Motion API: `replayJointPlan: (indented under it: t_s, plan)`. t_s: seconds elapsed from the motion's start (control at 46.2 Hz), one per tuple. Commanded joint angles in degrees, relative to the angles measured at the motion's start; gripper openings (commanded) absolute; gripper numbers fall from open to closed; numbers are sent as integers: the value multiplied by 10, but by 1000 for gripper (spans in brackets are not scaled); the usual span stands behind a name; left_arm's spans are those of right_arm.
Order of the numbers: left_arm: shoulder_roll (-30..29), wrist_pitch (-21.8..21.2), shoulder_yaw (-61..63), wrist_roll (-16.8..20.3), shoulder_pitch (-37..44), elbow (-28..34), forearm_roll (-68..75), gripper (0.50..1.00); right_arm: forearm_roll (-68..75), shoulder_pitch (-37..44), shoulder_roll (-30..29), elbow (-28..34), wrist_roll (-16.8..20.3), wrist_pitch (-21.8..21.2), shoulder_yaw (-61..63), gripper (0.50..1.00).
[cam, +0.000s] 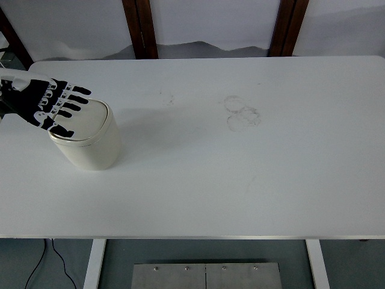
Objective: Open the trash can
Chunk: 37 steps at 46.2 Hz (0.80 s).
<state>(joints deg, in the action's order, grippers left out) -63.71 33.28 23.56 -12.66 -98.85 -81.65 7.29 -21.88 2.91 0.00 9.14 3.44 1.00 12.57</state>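
Top view, steep look down. White table [240,180] fills most of the frame. Cream trash can [87,137] is stood upright at approx 9 o'clock of the tabletop, near the left edge. Lid [84,119] is seen flat on top, closed as far as can be told.

Left hand [49,105], black w/ white joints, is brought in from the left edge at approx 10 o'clock. Fingers [71,107] are spread apart and stretched out flat over the lid's left part; nothing is clasped. Whether fingertips are touching the lid or just above it can't be told.

Faint ring smudges [242,112] are seen on the table at approx 12 o'clock, well apart from the can. Metal plate [206,276] on the floor at 6 o'clock, cable [42,265] at lower left.
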Motion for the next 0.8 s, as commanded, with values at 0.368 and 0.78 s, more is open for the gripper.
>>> replayJointPlan:
  t_s: [0.368,0.78]
  plan:
    - [-29,-4,3,9,43,4,18,1000,0,0,0,0,0,1,0,995]
    - [-26,-6,0,54,59,9,18,1000,0,-1,0,0,1,0,0,995]
